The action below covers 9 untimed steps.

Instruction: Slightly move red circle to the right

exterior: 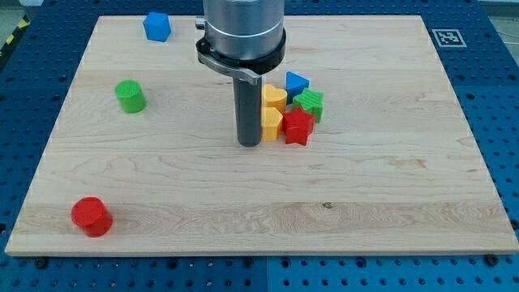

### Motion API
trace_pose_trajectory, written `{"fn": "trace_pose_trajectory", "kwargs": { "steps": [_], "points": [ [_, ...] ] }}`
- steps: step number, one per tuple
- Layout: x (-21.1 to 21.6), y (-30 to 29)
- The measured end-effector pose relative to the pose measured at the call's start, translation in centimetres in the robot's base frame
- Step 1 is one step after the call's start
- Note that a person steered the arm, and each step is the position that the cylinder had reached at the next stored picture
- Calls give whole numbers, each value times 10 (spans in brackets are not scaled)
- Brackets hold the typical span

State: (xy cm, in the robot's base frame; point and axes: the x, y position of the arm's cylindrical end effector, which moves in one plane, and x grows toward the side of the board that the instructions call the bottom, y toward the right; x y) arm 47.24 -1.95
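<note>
My tip (249, 143) carries no fingers and rests beside the yellow blocks (272, 113), so the approach remains: it must reach the red circle's (90, 216) left.

1 raised front view, angled down over the whole wooden board (162, 186), moderately near.

Bare bench (243, 203) lies to the view's right of the red circle (90, 216). The clustered yellow block (271, 123) and red star (298, 126) stand side by side.
</note>
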Motion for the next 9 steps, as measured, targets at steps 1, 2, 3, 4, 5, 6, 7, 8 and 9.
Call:
{"fn": "trace_pose_trajectory", "kwargs": {
  "steps": [1,2,3,4,5,6,7,8,9],
  "points": [
    [-10,0],
    [1,0],
    [18,-1],
    [18,-1],
    [26,-1],
    [27,-1],
    [30,-1],
    [55,-1],
    [80,-6]
  ]
}}
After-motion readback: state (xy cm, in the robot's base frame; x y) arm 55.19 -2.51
